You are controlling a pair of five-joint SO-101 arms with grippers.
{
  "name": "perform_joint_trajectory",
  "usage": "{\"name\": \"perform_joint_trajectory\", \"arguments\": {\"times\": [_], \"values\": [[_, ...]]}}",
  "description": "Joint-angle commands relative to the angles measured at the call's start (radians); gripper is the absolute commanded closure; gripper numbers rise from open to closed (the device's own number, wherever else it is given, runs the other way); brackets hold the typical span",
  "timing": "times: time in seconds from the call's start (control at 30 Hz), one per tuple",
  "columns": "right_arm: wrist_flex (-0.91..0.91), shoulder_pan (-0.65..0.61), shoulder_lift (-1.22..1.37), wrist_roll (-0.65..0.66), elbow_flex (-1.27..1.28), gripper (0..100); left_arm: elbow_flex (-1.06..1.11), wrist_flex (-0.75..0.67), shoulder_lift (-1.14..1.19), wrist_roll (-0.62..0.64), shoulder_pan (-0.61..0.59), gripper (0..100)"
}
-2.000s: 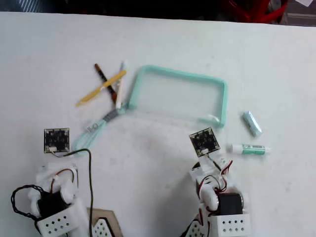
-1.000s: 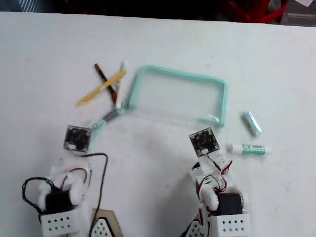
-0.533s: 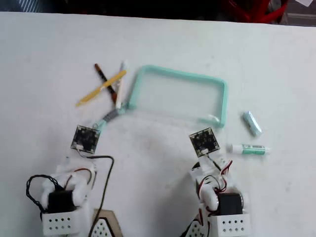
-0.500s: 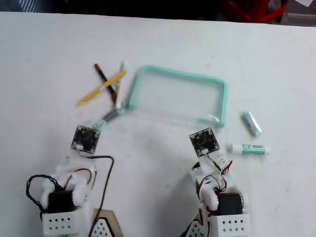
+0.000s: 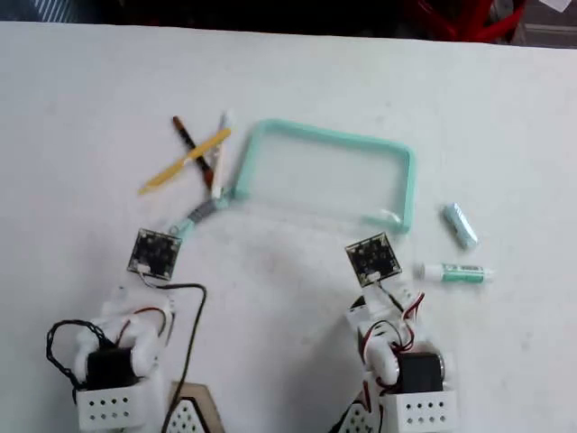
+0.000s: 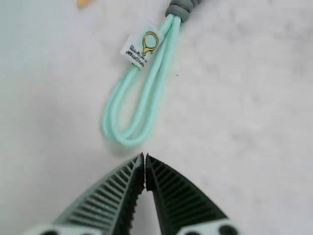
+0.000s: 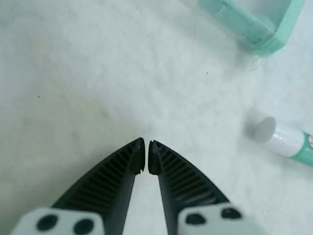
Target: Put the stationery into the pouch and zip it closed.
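High view: the clear flat pouch with a mint-green rim [image 5: 334, 135] lies mid-table, about halfway between the left and right edges. Off its left end I see three crossed writing tools: a yellow pencil [image 5: 162, 177], a brown pen [image 5: 183, 133] and a white pen [image 5: 220, 158]. Toward the right edge, apart from the pouch, lie a small teal tube [image 5: 460, 225] and a white-and-green glue stick [image 5: 453, 271].

Left wrist view: my left gripper [image 6: 145, 169] has its jaws pressed together on nothing. Its tips are just short of the pouch's mint-green cord loop [image 6: 139, 105], which lies between gripper and pouch.

Right wrist view: my right gripper [image 7: 145, 156] is likewise closed and empty over bare table, with the glue stick near it.
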Motion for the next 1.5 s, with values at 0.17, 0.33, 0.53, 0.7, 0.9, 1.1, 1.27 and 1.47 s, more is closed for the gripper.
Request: {"name": "perform_joint_trajectory", "arguments": {"times": [0.17, 0.33, 0.53, 0.7, 0.9, 1.1, 1.27, 1.47], "values": [[0.005, -0.007, -0.004, 0.003, 0.009, 97.4, -0.005, -0.002, 0.004, 0.014, -0.105, 98], [0.005, -0.007, -0.004, 0.005, 0.009, 97.1, -0.005, -0.002, 0.004, 0.012, -0.065, 98], [0.005, -0.002, -0.004, 0.005, 0.009, 97.4, -0.025, -0.006, 0.002, -0.025, -0.071, 98], [0.005, -0.002, -0.004, 0.005, 0.009, 97.4, -0.132, -0.054, 0.002, -0.23, -0.079, 98], [0.005, 0.001, -0.004, 0.006, 0.009, 97.4, -0.183, 0.02, 0.002, -0.331, -0.081, 98], [0.005, -0.002, -0.004, 0.006, 0.009, 97.4, -0.044, -0.028, 0.002, -0.327, -0.081, 98], [0.005, -0.001, -0.004, 0.006, 0.009, 97.4, -0.1, -0.123, 0.002, -0.325, -0.082, 98], [0.005, 0.001, -0.004, 0.006, 0.009, 97.4, -0.543, -0.015, 0.002, -0.324, -0.077, 98]]}}
